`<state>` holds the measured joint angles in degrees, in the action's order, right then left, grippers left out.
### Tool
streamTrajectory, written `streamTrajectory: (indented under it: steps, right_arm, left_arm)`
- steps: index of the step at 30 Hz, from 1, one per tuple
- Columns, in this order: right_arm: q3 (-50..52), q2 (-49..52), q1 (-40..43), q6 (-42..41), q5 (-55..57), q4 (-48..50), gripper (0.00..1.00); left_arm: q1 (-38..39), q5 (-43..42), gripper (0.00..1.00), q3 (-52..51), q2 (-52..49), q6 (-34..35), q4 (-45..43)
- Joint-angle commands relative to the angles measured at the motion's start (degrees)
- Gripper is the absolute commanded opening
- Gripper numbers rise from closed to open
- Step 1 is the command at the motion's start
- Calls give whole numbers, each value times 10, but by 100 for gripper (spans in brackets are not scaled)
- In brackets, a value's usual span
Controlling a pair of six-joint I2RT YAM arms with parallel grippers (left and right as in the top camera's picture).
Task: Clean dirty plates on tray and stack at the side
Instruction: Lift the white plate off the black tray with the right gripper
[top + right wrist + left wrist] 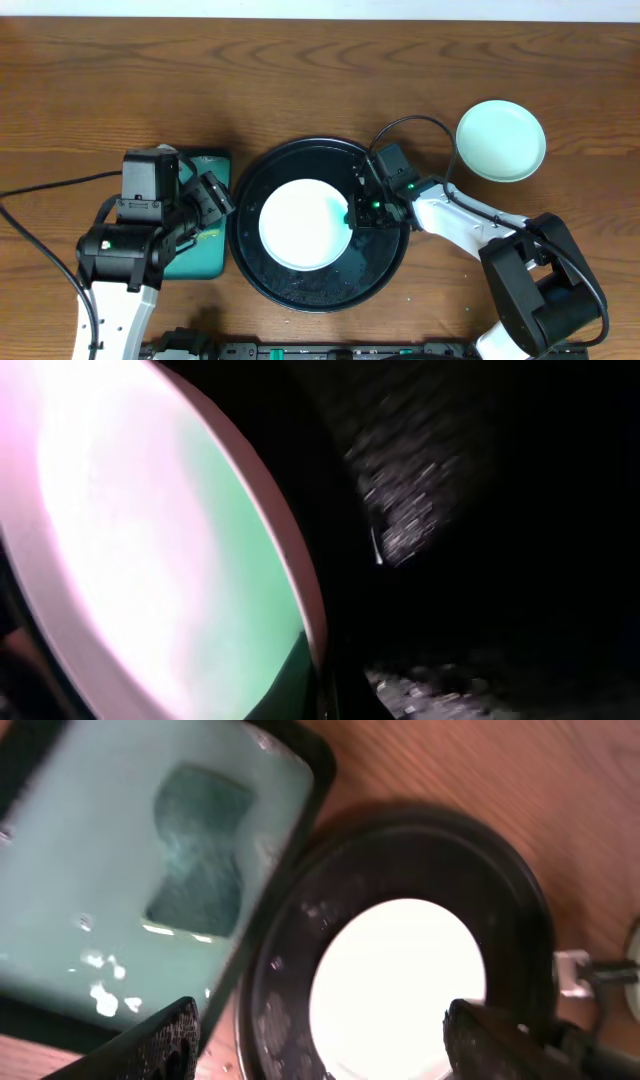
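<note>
overhead: one mint plate (500, 140) sits aside on the surface (100, 90), out of the black tray (300, 290). a white plate (300, 225) lies in that tray, so at least one seems left and no stack yet. the right gripper (358, 212) is closed at its right rim.

left wrist: the left gripper (330, 1040) is spread wide and empty, with the sponge (200, 850) lying in the teal tray (60, 900).

right wrist: just plate rim up close; whether it's pinched can't be told.
</note>
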<state>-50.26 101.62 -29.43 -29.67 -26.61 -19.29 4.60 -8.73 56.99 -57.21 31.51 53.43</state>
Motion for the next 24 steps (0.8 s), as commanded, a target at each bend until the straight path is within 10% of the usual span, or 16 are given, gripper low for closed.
streamTrajectory:
  steps: [1,13,24]
  right_arm:
    - [4,-16,2,6,-76,14,1]
    - [4,-91,10,10,-53,83,1]
    - [4,-156,49,55,191,26,1]
  left_arm:
    - [-1,-40,79,1,-3,1,10]
    - [-1,-43,79,1,-11,1,27]
    - [-1,-43,79,-7,-12,1,31]
